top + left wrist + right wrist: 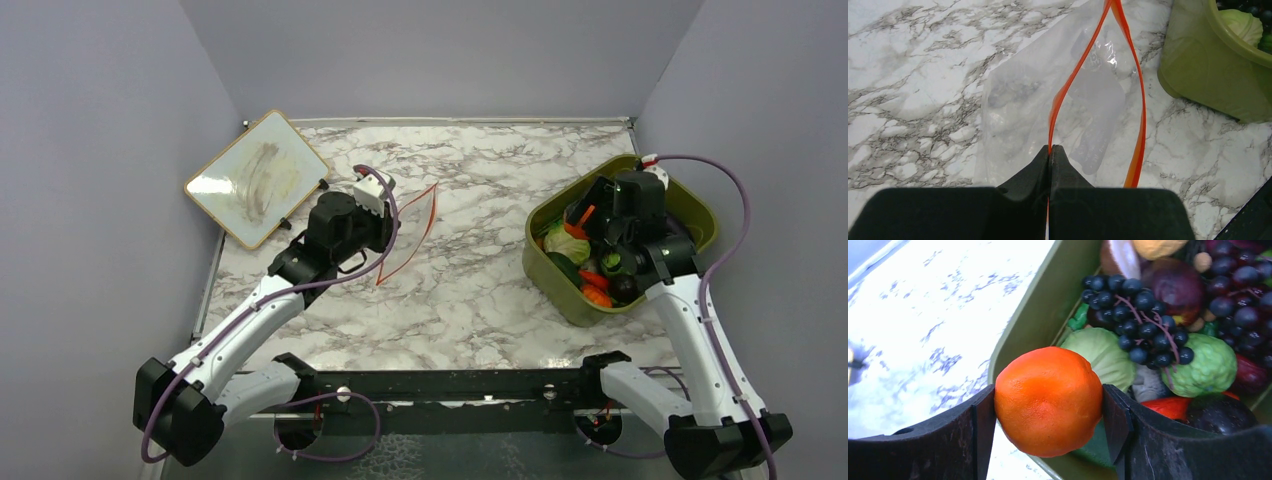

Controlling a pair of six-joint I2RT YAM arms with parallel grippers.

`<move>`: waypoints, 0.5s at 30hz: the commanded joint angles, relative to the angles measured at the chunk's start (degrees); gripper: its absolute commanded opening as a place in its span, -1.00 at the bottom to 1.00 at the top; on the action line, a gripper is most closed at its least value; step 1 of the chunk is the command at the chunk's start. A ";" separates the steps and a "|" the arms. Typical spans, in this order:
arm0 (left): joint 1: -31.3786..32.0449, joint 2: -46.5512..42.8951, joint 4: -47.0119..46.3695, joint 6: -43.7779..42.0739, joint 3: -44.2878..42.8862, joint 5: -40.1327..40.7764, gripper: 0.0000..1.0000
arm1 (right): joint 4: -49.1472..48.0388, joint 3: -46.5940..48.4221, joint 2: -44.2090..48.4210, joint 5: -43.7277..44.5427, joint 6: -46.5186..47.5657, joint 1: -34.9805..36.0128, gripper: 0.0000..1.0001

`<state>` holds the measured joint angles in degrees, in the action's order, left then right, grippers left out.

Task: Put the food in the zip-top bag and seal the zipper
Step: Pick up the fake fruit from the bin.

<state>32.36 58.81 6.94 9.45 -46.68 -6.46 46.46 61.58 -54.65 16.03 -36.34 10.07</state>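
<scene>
Right claw (1049,405) of mine is spread wide around an orange (1048,390), one pad pressed to each side. It holds the orange above the near rim of the olive bin (1048,295). Below it in the bin lie dark grapes (1143,325), a pale green cabbage (1103,352), a bumpy green fruit (1208,367) and more toy food.

My left claw (1050,150) is pinched tight on one strip of the red-orange zipper (1136,165). It lifts the mouth of the clear bag (1018,105) so that the two strips bow apart. The bag hangs down to the marble worktop (470,290), well left of the bin. Only bare marble and the bin's wall lie between them. A framed white board (257,178), smudged, rests at the far left corner.
</scene>
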 commanded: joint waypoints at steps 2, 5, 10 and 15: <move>0.03 1.37 -2.09 1.45 -1.55 -0.77 -1.00 | -4.78 2.64 2.56 -11.21 6.24 -0.13 -0.10; -0.01 2.92 -0.81 1.03 -3.42 -0.64 -1.00 | -8.97 1.42 5.27 -19.95 8.73 -0.13 -0.11; -0.02 3.25 -1.76 0.81 -3.29 -2.94 -1.00 | -15.98 -3.06 7.78 -32.14 11.02 -0.13 -0.16; 0.01 2.91 -1.62 1.63 -2.49 -3.39 -1.00 | -20.24 -3.91 8.49 -40.62 10.90 -0.13 -0.17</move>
<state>32.36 62.26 6.50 10.20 -48.49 -7.75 33.23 58.78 -46.35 -12.99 -27.07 10.07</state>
